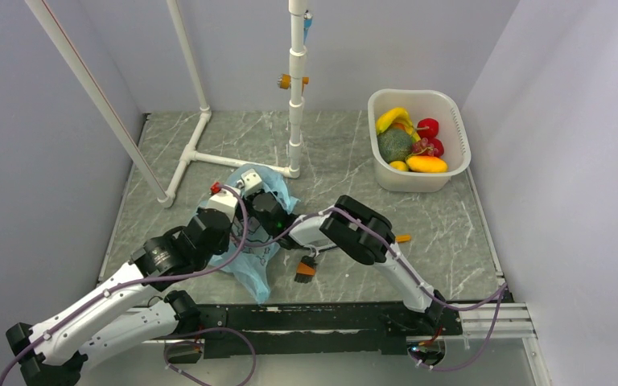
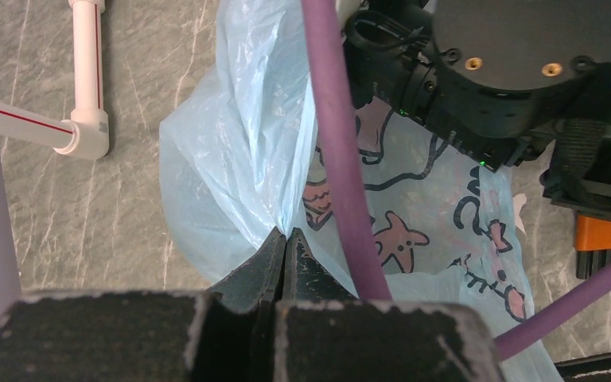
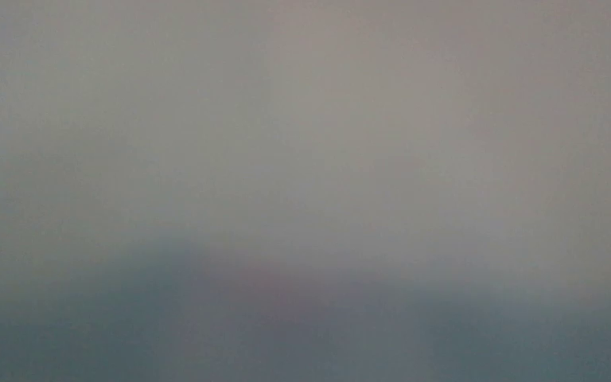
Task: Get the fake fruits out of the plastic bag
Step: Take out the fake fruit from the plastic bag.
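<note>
Jaws pinched together on a fold of the plastic bag (image 2: pixel 231 167): from its own wrist camera, our left gripper (image 2: pixel 285 237) grips the light-blue film, with our right arm (image 2: pixel 517 72) close against the bag's printed side.

From above, we see both arms meeting over the bag at mid-table (image 1: pixel 346 145). Our right gripper (image 1: pixel 269 211) shows black against the plastic, and we cannot tell how its jaws stand. The fake fruits, banana (image 1: pixel 392 118), mango (image 1: pixel 426 164), red round fruit (image 1: pixel 428 127) and grape bunch (image 1: pixel 423 146), lie in the white tub (image 1: pixel 460 121) at far right, beside a green melon (image 1: pixel 395 145), well apart from the bag.

Our right wrist camera shows only grey-blue blur.
</note>
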